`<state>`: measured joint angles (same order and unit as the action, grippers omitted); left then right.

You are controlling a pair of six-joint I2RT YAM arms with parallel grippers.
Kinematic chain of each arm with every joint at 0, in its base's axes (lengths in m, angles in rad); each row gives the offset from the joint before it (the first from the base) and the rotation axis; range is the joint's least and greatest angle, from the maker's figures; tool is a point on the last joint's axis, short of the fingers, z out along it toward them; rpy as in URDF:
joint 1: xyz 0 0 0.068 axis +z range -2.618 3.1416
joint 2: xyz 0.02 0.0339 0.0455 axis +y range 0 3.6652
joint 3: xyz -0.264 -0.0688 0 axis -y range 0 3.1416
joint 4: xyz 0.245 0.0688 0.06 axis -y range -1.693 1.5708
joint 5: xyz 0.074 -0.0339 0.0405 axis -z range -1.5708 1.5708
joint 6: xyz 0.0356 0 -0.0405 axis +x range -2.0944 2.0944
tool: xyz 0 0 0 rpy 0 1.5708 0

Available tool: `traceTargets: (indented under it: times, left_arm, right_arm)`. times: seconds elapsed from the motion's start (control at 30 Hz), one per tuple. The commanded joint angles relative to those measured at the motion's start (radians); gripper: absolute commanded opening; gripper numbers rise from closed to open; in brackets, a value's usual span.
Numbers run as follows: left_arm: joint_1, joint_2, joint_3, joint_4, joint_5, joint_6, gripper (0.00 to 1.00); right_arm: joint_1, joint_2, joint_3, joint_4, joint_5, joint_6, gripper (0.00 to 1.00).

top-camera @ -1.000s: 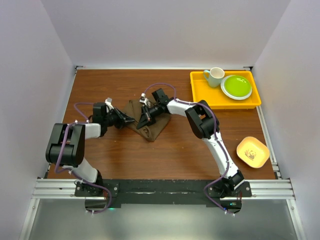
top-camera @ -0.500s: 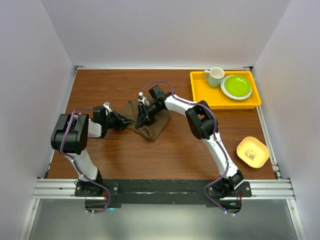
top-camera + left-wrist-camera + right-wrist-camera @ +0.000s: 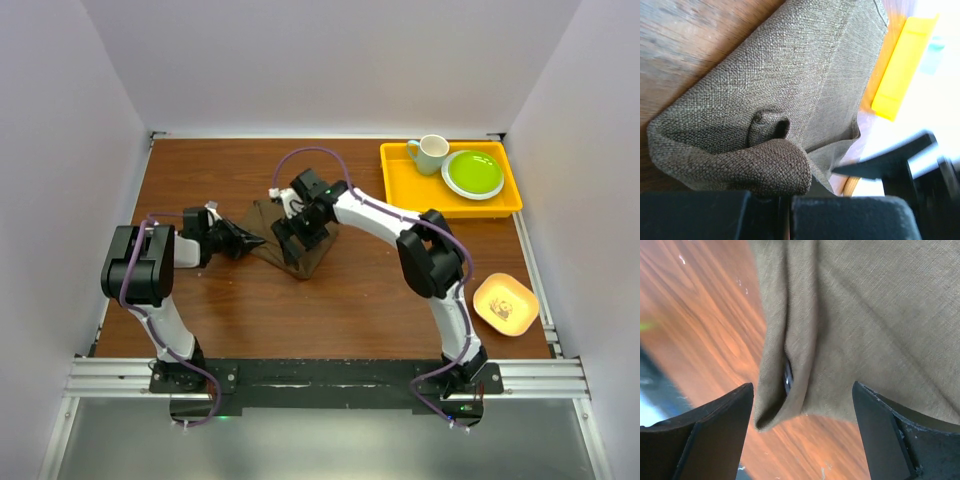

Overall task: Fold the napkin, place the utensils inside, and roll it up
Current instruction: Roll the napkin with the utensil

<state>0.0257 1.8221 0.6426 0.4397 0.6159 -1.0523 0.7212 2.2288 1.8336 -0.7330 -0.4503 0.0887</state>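
The dark brown napkin [image 3: 306, 263] lies folded on the wooden table, left of centre. My left gripper [image 3: 250, 241] is at its left corner, shut on a raised curl of the napkin [image 3: 805, 75] right at the fingertips [image 3: 840, 215]. My right gripper [image 3: 293, 240] hovers over the napkin's middle, open wide. In the right wrist view a folded edge of the napkin [image 3: 880, 315] runs between the two fingers. A silver glint of the utensils [image 3: 788, 377] shows inside that fold; the rest of them is hidden.
A yellow tray [image 3: 400, 190] stands at the back right with a pale mug [image 3: 430, 153] and a green plate [image 3: 473, 172]. A small yellow bowl [image 3: 505, 303] sits near the right edge. White walls enclose the table.
My right gripper has opened from shut and let go of the napkin, shifting slightly over it. The left gripper has stayed shut at the napkin's left corner.
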Motion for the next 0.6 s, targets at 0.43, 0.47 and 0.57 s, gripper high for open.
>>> traceTargets:
  times: [0.43,0.47,0.57]
  left_arm:
    - [0.014,0.055,0.052,-0.225,-0.088,0.101,0.0]
    - [0.014,0.057,0.06,-0.229,-0.087,0.109,0.0]
    - [0.014,0.062,0.074,-0.245,-0.085,0.121,0.0]
  right_arm:
    - [0.147,-0.041,-0.068,0.144,0.424,-0.17,0.71]
    - [0.146,-0.02,-0.051,0.126,0.432,-0.164,0.65]
    - [0.126,-0.012,-0.025,0.101,0.412,-0.149,0.53]
